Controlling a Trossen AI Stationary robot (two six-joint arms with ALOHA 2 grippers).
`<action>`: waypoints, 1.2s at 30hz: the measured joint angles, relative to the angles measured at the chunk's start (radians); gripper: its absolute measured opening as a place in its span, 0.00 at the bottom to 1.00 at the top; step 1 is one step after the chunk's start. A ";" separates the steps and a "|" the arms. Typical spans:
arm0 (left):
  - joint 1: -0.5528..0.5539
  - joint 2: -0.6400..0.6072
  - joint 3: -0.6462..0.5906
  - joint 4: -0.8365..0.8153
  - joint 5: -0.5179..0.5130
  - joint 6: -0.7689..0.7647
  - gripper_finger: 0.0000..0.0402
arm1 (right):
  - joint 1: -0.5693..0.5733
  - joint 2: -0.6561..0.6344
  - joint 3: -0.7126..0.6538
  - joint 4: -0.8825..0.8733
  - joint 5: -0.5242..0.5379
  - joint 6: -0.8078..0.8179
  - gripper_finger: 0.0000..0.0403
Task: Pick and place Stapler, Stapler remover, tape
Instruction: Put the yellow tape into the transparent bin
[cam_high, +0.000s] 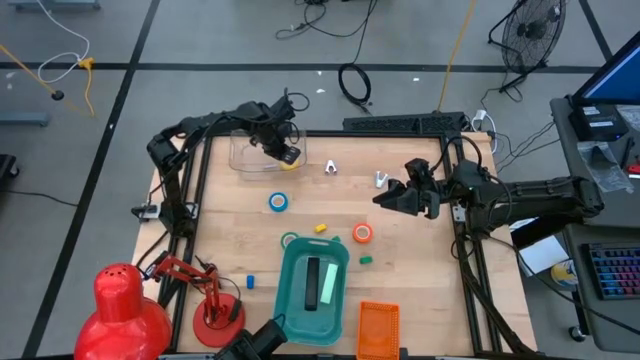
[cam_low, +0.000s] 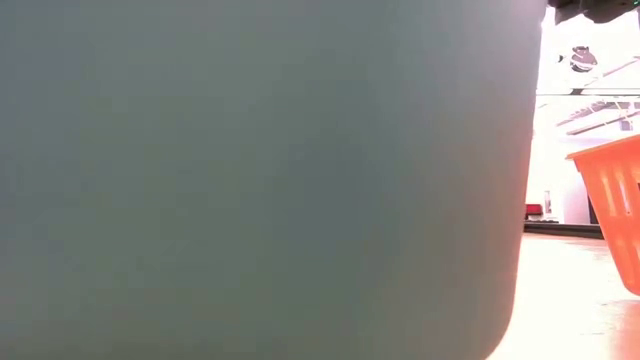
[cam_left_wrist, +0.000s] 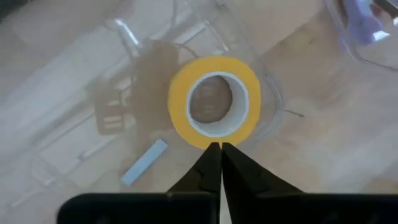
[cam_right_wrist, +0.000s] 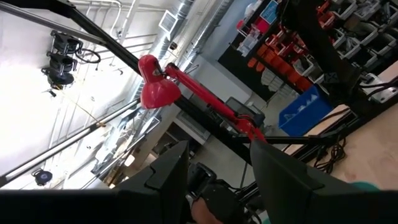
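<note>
The left arm reaches across the far left of the table (cam_high: 400, 260), its wrist bent down so the left gripper (cam_left_wrist: 221, 146) hangs over the clear container (cam_high: 252, 152); its fingers are pressed together tip to tip, holding nothing, and the yellow tape roll (cam_left_wrist: 214, 102) lies flat just ahead of the tips on the container's floor. The right arm stretches in from the right edge, and the right gripper (cam_high: 390, 197) hovers above the wood with its fingers standing apart and empty, pointing toward the table's middle. Nearer the front than both grippers, the teal bin (cam_high: 313, 290) holds a dark stapler (cam_high: 312, 283) beside a green block; an orange basket (cam_high: 378, 330) sits just right of it. Three more tape rolls lie on the boards between the grippers and the bin: blue (cam_high: 278, 202), orange (cam_high: 363, 233) and green (cam_high: 289, 240). A small stapler remover (cam_high: 381, 180) rests close beside the right gripper.
</note>
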 joint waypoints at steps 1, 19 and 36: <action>-0.003 0.000 0.000 0.001 -0.016 0.000 0.02 | 0.000 0.000 0.000 -0.002 -0.002 -0.001 0.41; 0.005 0.010 0.000 -0.017 -0.124 -0.036 0.00 | 0.000 0.000 0.000 -0.009 -0.021 -0.012 0.41; 0.001 0.069 -0.001 -0.029 -0.093 -0.346 0.00 | 0.000 0.000 0.000 -0.005 -0.046 -0.010 0.41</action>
